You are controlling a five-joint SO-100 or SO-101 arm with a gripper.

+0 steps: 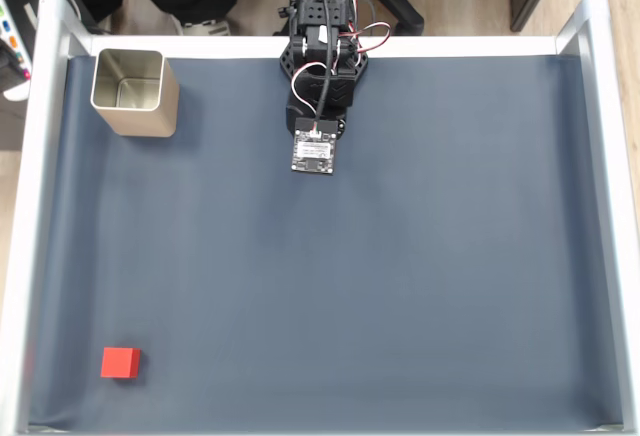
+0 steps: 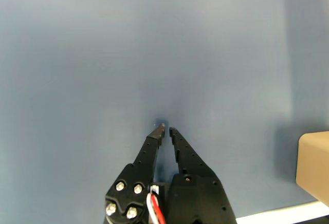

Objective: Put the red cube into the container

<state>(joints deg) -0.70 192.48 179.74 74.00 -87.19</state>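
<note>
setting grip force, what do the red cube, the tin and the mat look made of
Red cube: matte, evenly coloured, no glare, so probably plastic, foam or painted wood.
Tin: thin silvery-beige metal, going by the shiny reflective inside walls.
Mat: dark blue, dull and smooth, likely a soft sheet or fabric; faint creases show.

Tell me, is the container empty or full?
Empty: the fixed view shows the container's bare shiny inside; the red cube lies far off.

Container top left — cube bottom left.
</note>
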